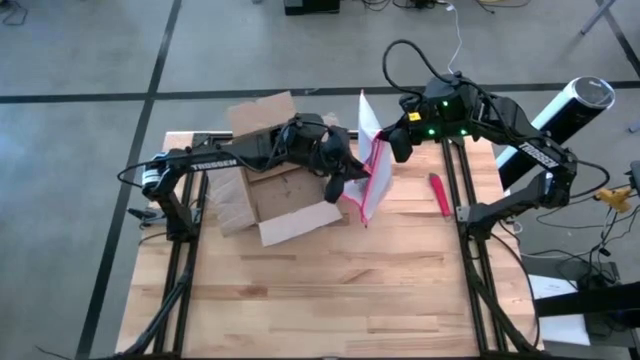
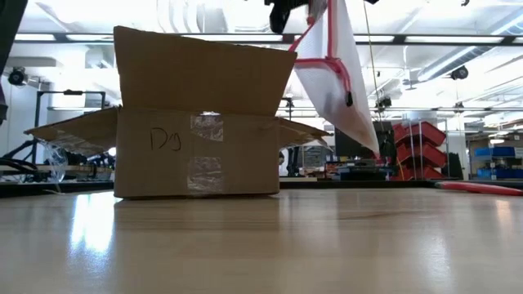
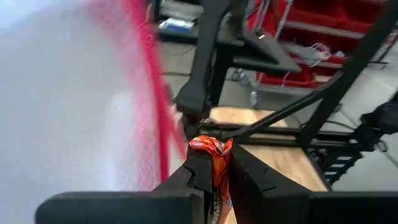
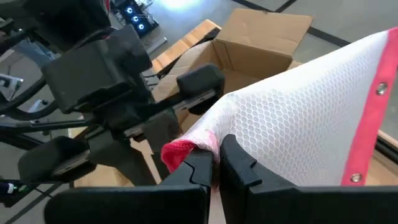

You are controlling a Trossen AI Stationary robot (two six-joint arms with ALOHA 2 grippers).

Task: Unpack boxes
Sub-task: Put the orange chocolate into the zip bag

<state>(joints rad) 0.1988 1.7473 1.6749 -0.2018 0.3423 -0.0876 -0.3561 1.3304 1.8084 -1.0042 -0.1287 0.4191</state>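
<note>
high view: overhead, straight down on the tabletop (image 1: 330,280)
low view: tabletop level, facing the room
wrist views: close, past each pincer
shared: cardboard box (image 2: 196,155)

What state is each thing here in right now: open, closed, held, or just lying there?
Cardboard box: open, flaps spread, standing on the table.
Mesh pouch: lifted off the table, hanging beside the box.
Left gripper: shut on an orange wrapper.
Right gripper: shut on the pouch's corner.
Red tool: lying loose on the table.
</note>
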